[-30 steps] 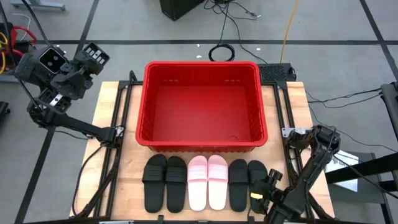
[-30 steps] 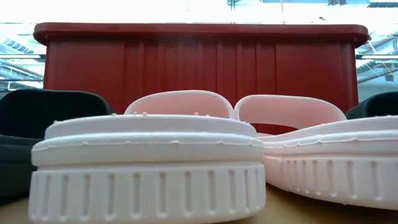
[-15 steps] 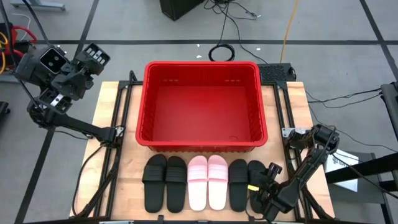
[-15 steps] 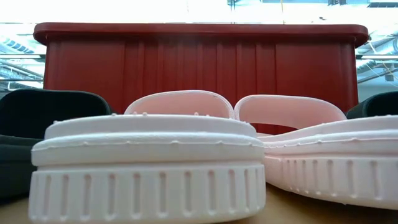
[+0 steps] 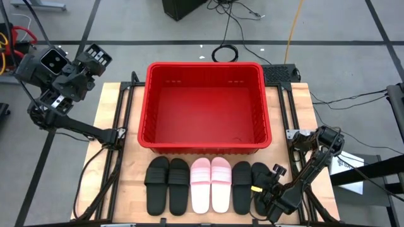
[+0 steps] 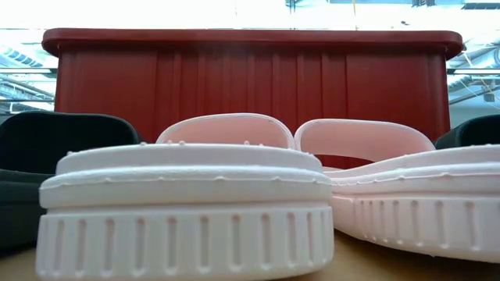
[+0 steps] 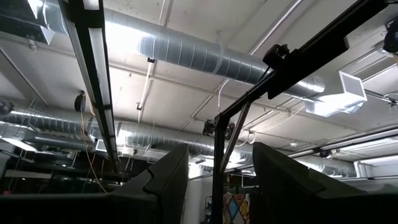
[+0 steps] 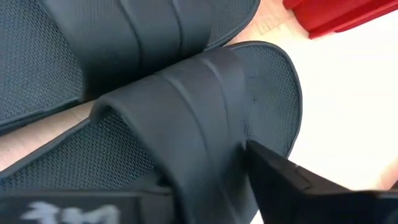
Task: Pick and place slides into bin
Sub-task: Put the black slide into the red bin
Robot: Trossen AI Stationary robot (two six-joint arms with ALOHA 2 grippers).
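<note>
The red bin (image 5: pixel 205 68) stands at the middle of the table. Six slides lie in a row on their soles along the near edge: two black (image 5: pixel 167 184), two pale pink (image 5: pixel 211 183), two black (image 5: pixel 251 184). My right gripper (image 5: pixel 265 194) is low over the rightmost black slide (image 5: pixel 261 175). It is open, with its fingers on either side of the slide's strap (image 8: pixel 186 124). My left gripper (image 5: pixel 95 58) is open and empty, raised beyond the table's far left corner and pointing up at the ceiling (image 7: pixel 219 180). My right gripper comes at the rightmost black slide from the near right, slanting down, its fingers across the strap. One finger (image 8: pixel 292 183) lies close to the strap's edge (image 8: pixel 239 140). I cannot tell whether it touches. The slide lies flat on the table.
The bin's near wall (image 6: pixel 250 86) rises right behind the row of slides. The other black slide of the right pair (image 8: pixel 93 50) lies close beside the gripper. Black frame rails (image 5: pixel 120 157) run along both sides of the table.
My right gripper has come down from the near right corner onto the rightmost black slide, shifting a little toward the bin. The slides have stayed where they were.
</note>
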